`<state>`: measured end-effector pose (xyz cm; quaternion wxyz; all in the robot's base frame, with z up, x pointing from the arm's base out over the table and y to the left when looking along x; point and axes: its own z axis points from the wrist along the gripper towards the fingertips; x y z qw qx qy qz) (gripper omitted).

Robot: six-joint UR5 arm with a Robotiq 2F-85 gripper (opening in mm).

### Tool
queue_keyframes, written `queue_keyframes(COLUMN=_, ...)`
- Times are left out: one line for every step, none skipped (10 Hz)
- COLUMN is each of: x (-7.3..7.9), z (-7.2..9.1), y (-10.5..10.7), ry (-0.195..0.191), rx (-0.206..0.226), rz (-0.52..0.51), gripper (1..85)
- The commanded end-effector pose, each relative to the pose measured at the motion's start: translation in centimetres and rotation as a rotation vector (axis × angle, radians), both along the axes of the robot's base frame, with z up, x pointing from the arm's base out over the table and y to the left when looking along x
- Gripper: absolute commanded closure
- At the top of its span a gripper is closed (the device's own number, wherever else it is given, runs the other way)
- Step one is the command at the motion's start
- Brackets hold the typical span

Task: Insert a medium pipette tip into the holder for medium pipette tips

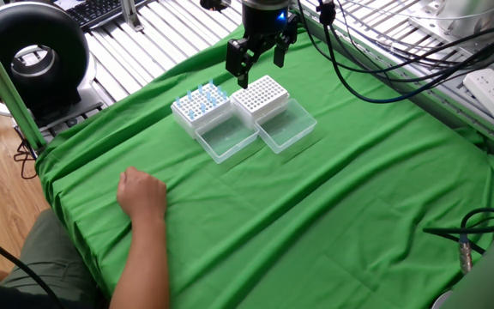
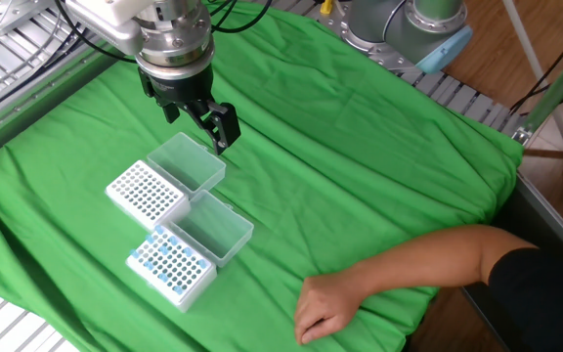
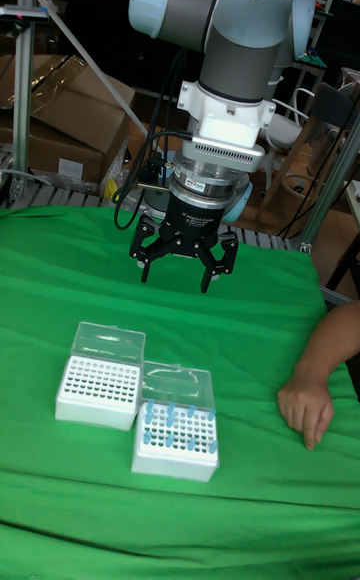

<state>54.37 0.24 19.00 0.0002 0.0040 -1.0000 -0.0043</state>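
Lying near spread pincer (image 3: 176, 277): holder (image 3: 97, 386)

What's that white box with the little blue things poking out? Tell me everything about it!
It is a white rack, plastic by the look, with a grid of small holes on top. Some holes hold little blue-topped tips; the rest look empty. Its clear lid is flipped open and lies on the green cloth beside it. The rack sits flat on the cloth, close beside a look-alike rack with no blue showing. Nothing grips it.
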Motion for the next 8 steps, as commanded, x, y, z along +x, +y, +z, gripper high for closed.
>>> queue_keyframes(x=2.0, z=0.1, y=0.3, ry=-0.077, rx=0.003, rz=-0.004, gripper=84.7)
queue_keyframes(x=2.1, z=-0.1, y=0.3, ry=-0.086, rx=0.003, rz=-0.007, gripper=84.7)
queue_keyframes(x=2.1, z=-0.1, y=0.3, ry=-0.086, rx=0.003, rz=-0.009, gripper=84.7)
queue_keyframes(x=2.1, z=-0.1, y=0.3, ry=-0.087, rx=0.003, rz=-0.009, gripper=84.7)
queue_keyframes(x=2.2, z=-0.1, y=0.3, ry=-0.087, rx=0.003, rz=-0.009, gripper=84.7)
queue_keyframes(x=2.2, z=-0.2, y=0.5, ry=-0.087, rx=0.008, rz=-0.014, gripper=84.7)
queue_keyframes(x=2.4, z=-0.2, y=1.0, ry=-0.087, rx=0.015, rz=-0.026, gripper=84.7)
queue_keyframes(x=3.0, z=-0.5, y=1.6, ry=-0.086, rx=0.012, rz=-0.038, gripper=84.7)
